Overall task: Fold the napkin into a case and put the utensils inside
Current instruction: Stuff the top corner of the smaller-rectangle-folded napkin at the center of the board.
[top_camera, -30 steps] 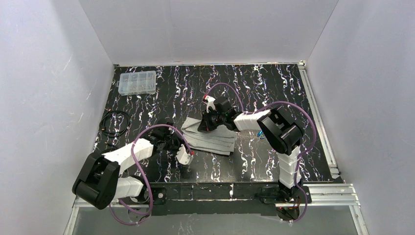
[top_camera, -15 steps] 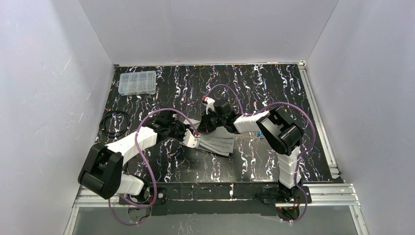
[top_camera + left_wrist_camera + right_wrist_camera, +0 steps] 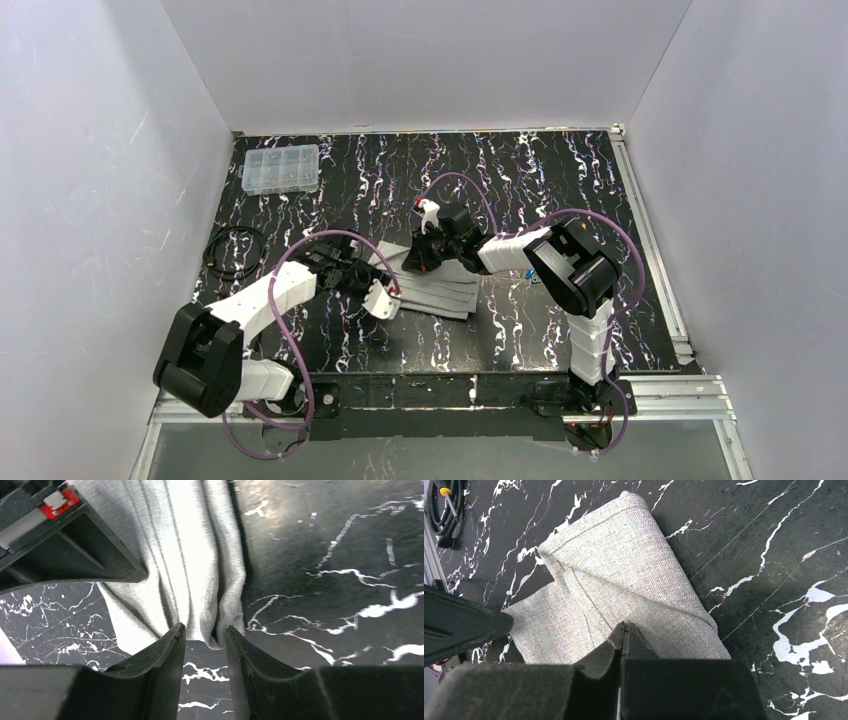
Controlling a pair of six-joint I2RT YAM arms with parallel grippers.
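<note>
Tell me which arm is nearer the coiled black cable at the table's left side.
Left. The left arm passes beside the cable, left claw open at the edge of the napkin. The right arm comes in from the napkin's other side, right claw shut on it.

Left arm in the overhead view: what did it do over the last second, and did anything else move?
The left gripper moved in to the near-left edge of the light-grey cloth napkin and parted its jaws there. The right gripper stays pinched on the napkin, and the clear plastic box is unmoved.

Left hand (image 3: 205, 631) now at napkin (image 3: 192, 555) edge, jaws apart.
</note>
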